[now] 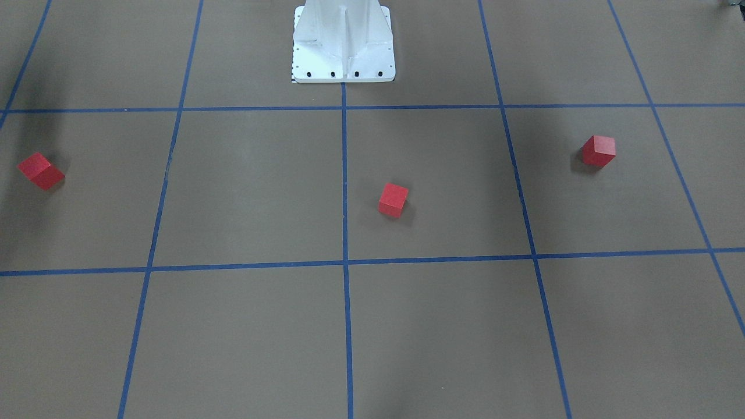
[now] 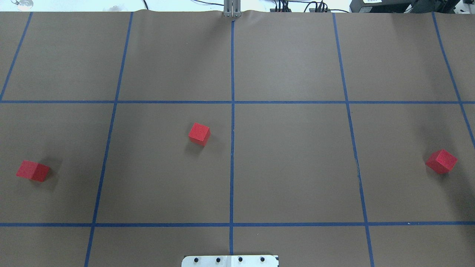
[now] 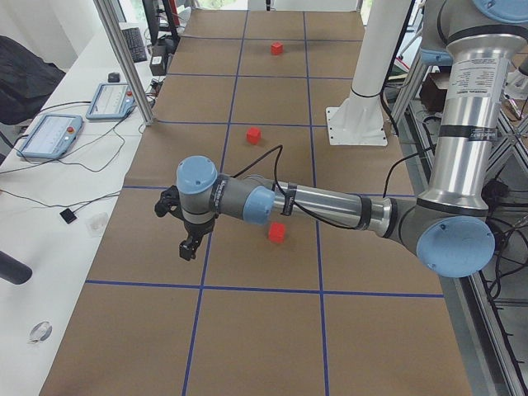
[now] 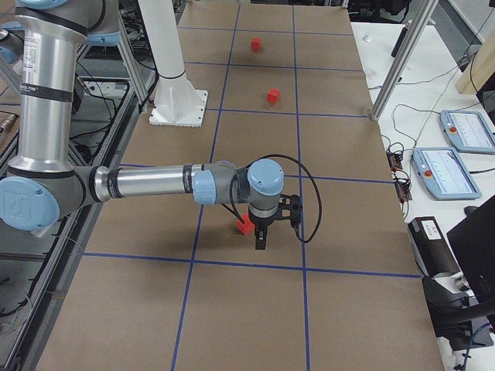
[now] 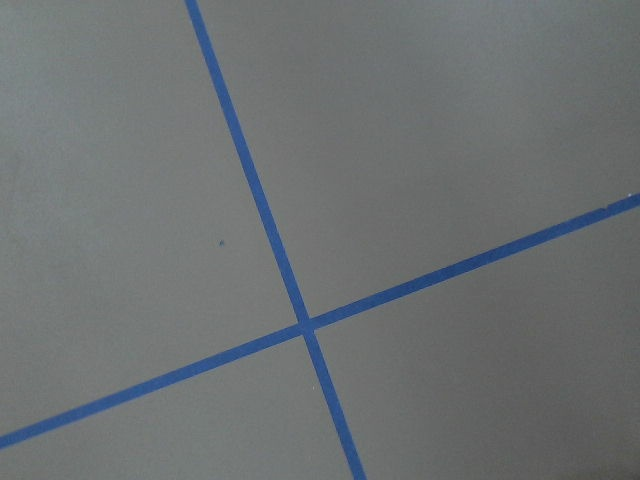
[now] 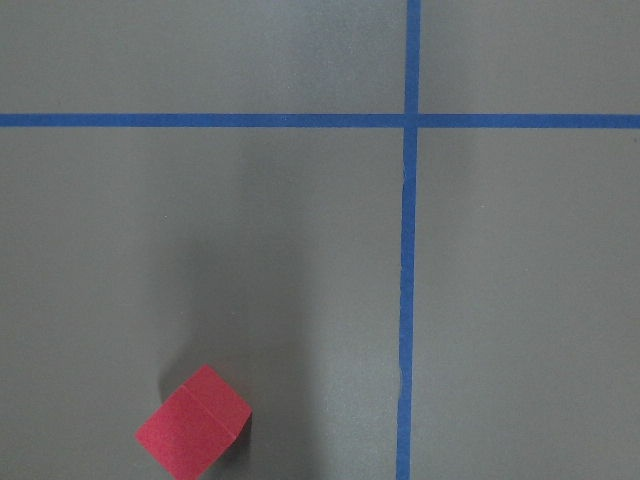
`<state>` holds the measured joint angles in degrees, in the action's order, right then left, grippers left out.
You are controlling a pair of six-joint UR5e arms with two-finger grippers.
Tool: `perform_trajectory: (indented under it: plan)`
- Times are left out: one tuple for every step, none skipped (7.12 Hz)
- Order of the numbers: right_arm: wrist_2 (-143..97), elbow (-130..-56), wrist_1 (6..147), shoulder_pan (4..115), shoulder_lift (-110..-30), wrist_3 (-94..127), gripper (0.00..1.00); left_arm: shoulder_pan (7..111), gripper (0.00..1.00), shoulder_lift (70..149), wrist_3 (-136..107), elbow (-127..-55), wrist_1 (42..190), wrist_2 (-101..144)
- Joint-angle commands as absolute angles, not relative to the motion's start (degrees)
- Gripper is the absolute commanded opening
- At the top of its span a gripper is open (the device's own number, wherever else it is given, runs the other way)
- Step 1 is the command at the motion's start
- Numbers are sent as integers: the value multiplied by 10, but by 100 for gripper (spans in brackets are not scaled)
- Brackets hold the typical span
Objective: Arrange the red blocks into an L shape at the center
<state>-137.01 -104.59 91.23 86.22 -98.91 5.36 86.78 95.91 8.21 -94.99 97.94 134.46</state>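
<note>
Three red blocks lie far apart on the brown grid. One red block (image 2: 199,134) (image 1: 393,199) sits just left of the middle tape line, near the center crossing (image 2: 232,102). Another red block (image 2: 32,171) (image 3: 276,233) lies far left, and the third red block (image 2: 441,161) (image 6: 193,419) (image 4: 244,226) far right. My left gripper (image 3: 188,247) hangs above the table beyond the left block. My right gripper (image 4: 261,241) hovers just beside the right block. Both show only in the side views, so I cannot tell whether they are open or shut.
The white robot base (image 2: 230,260) (image 1: 343,52) stands at the near edge on the middle line. An aluminium post (image 3: 124,58) and tablets (image 3: 49,134) flank the operators' side. Blue tape crossing (image 5: 305,325) fills the left wrist view, with no block in it.
</note>
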Motion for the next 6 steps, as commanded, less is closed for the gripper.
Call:
perform_trajectory:
  plan:
    - [-1370, -1047, 912, 862, -987, 54, 99, 841, 100, 976, 51, -981, 985, 1356]
    - [-1370, -1047, 912, 862, -987, 54, 99, 806, 100, 983, -46, -1003, 987, 1357]
    - [-1371, -1047, 912, 862, -987, 54, 99, 762, 100, 984, -152, -1039, 988, 1352]
    - [-1371, -1047, 912, 862, -986, 54, 99, 716, 100, 990, -246, -1077, 988, 1337]
    - [-1371, -1046, 912, 862, -986, 54, 99, 665, 100, 1003, -320, -1111, 988, 1297]
    - [-1371, -1046, 912, 862, -986, 54, 99, 596, 100, 1012, -376, -1141, 987, 1230]
